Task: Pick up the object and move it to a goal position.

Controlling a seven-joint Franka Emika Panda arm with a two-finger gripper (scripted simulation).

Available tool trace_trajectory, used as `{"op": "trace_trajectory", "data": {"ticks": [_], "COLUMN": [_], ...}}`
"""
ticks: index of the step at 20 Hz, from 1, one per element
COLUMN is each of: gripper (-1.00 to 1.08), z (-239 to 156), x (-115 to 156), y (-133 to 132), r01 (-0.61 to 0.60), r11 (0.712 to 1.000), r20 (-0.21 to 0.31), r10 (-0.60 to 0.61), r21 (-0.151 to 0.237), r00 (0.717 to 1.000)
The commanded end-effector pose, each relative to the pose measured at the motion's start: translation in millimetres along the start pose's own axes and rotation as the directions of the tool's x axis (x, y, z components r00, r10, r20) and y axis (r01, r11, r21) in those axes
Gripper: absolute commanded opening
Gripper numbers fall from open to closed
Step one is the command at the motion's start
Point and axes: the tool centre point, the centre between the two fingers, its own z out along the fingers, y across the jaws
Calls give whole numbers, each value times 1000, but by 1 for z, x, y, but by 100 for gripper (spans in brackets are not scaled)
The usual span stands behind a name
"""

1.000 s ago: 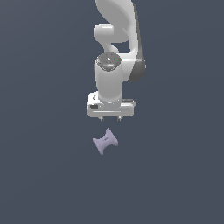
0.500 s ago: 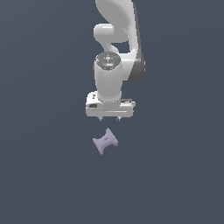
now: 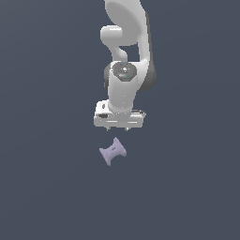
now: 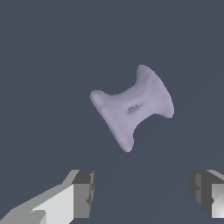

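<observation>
Exterior view, flat slate-grey surface point(image 3: 47, 187), lavender object point(image 3: 113, 151) lying on it

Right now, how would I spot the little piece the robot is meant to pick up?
Find the white robot arm hanging over the plain dark grey floor. Just below its open gripper, untouched, lies the object. It is the only loose thing there: small, pale purple, shaped like a bow-tie with a narrow waist.
</observation>
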Motion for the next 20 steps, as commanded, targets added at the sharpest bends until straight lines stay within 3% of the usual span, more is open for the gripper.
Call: {"op": "trace_trajectory", "data": {"ticks": [1,10,20], "gripper": [68,68,68], "z": [6,34,60], "x": [0,-1,0], "y": [0,-1,-7], "r01": [10,69,148], "r11": [999,975,907], "r20": [1,-6,-28], "r10": [-10,-72,-173], "r21": [-37,-213,-395], "r00": [1000,997,984]}}
